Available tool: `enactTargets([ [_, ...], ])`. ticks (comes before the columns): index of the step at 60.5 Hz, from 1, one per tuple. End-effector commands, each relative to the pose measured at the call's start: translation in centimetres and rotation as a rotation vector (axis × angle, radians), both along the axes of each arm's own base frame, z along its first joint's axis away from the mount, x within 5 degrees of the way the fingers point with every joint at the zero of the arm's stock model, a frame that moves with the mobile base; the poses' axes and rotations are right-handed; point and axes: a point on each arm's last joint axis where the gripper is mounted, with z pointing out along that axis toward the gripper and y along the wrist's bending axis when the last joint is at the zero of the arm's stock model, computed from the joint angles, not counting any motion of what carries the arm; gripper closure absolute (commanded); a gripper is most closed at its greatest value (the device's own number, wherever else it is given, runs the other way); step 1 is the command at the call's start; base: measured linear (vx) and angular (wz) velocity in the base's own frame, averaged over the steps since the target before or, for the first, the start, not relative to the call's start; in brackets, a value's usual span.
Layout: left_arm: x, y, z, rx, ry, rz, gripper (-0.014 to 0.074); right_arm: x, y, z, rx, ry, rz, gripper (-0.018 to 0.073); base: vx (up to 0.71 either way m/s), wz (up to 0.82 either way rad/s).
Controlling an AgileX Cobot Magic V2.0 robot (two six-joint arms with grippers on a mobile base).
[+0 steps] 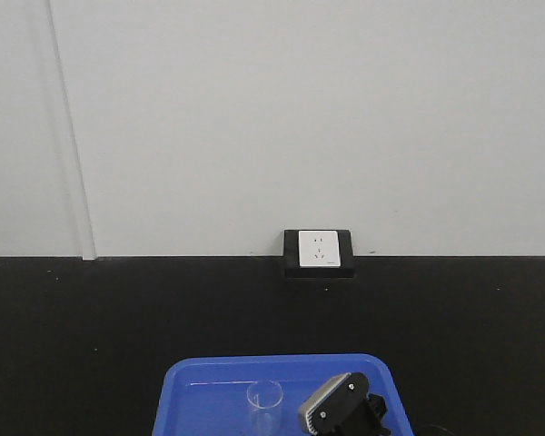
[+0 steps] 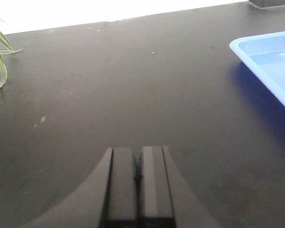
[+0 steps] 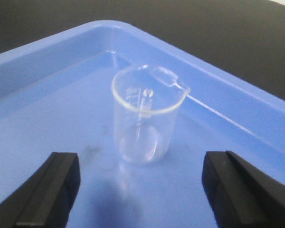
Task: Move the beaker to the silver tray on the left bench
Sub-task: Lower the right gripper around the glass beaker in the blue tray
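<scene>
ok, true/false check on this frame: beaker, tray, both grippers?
1. The beaker stands upright in the blue tray. True.
2. The right gripper is shut on the beaker. False: it is open, with one finger on either side and neither touching the glass.
3. The left gripper is shut and holds nothing. True.
4. The left gripper hangs over the blue tray. False: it is over the bare black bench, and the tray shows only at the right edge of its wrist view.
</scene>
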Motion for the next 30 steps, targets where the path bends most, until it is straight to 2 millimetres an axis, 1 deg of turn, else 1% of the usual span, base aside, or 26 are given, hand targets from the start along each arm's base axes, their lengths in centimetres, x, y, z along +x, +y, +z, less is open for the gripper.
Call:
enactTargets([
  [1, 0.2, -0.1, 0.1, -0.005, -0.069, -0.010, 0.0595, 1.9, 1.0, 2.9, 0.105, -0.139, 0.006, -0.0026, 0.00, 0.00],
  [18, 0.2, -0.1, 0.1, -0.005, -0.069, -0.010, 0.0595, 4.8, 2.4, 2.7, 0.117, -0.161, 0.011, -0.0026, 0.00, 0.00],
  [30, 0.2, -0.1, 0.1, -0.005, -0.069, -0.010, 0.0595, 6.3, 3.1, 1.7, 0.169, -0.115, -0.012, -0.0026, 0.00, 0.00],
])
